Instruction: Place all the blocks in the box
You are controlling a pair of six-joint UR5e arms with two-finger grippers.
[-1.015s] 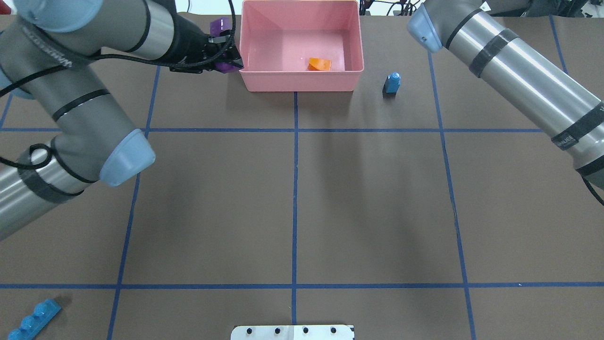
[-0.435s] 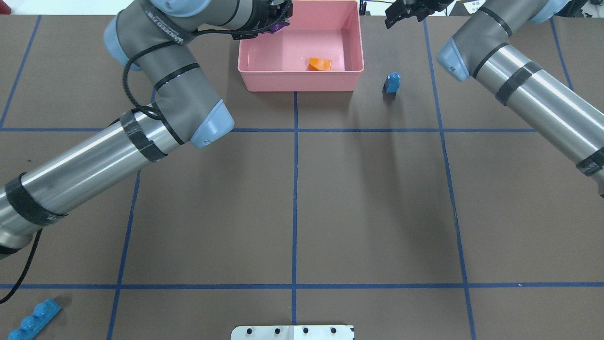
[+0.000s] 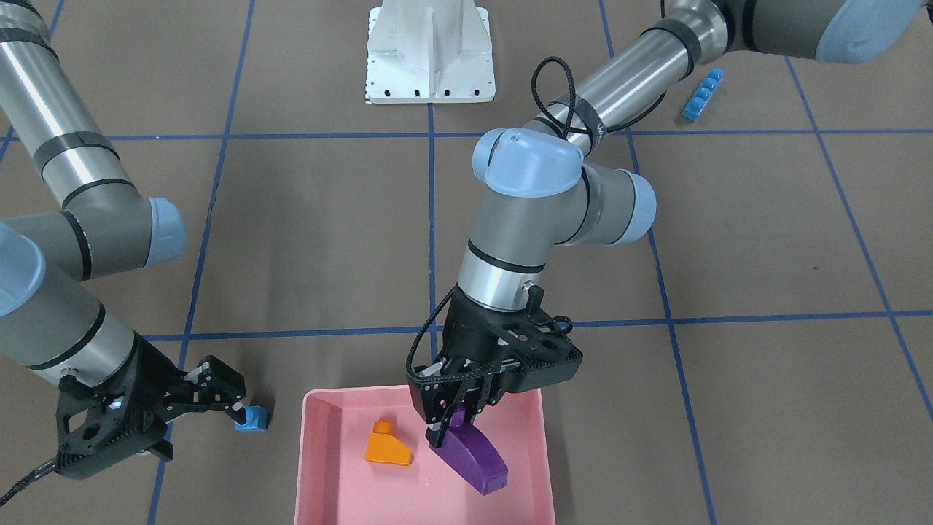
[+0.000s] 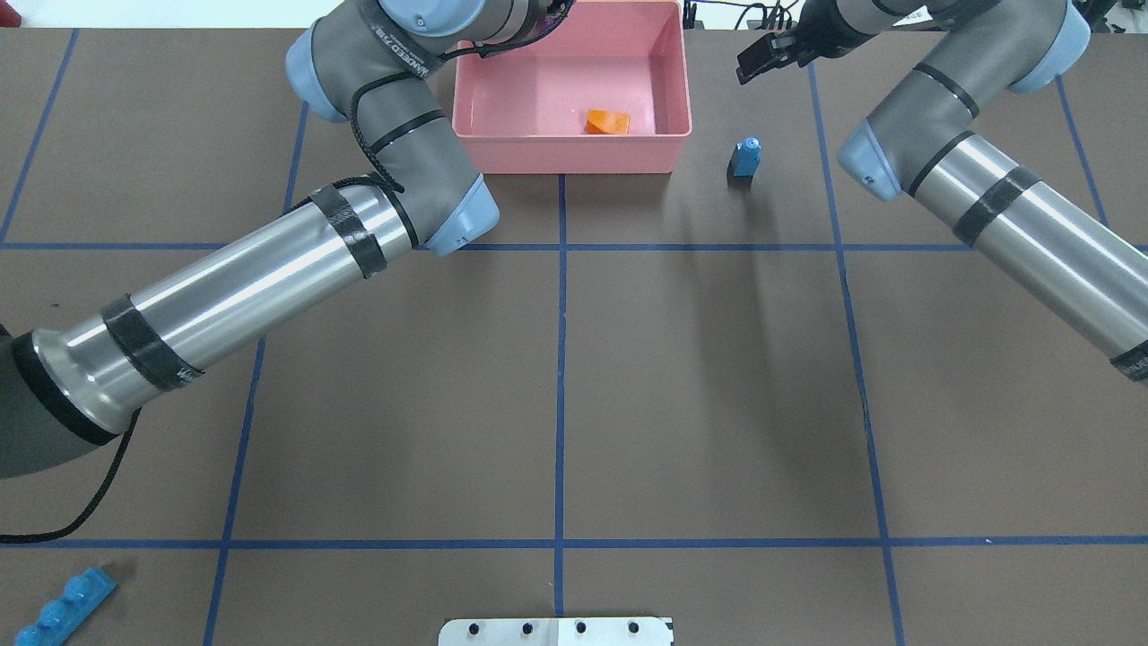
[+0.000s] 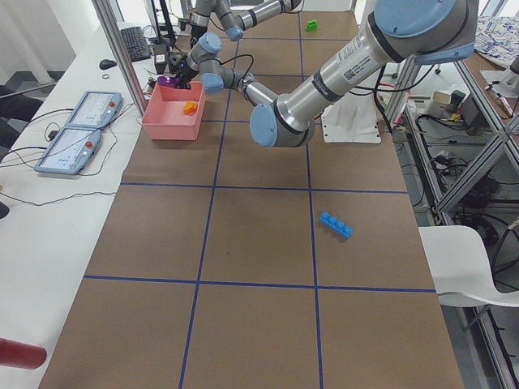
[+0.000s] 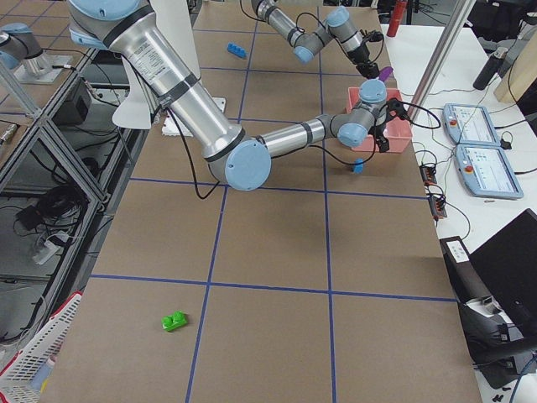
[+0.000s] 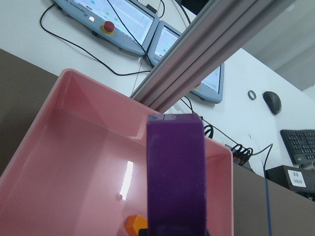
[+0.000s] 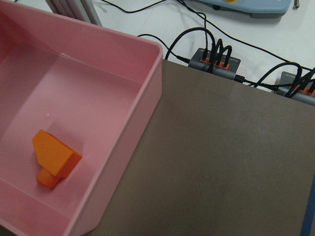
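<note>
Left tool (image 3: 448, 429) pinched purple block (image 3: 472, 456) by one end, block tilted over box (image 3: 321, 474) interior; floor contact unclear. Orange block (image 3: 387, 446) lay inside box. Right tool (image 3: 229, 397) spread, held nothing, near small blue cube (image 3: 253, 419) on desk (image 3: 729, 255) just outside box. Long blue block (image 3: 702, 95) and green block (image 6: 174, 320) lay well apart from box.

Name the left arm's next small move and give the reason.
Probably open the left gripper and let the purple block drop. The front-facing view shows the gripper shut on the block, which hangs tilted over the inside of the pink box, beside the orange block lying there.
</note>
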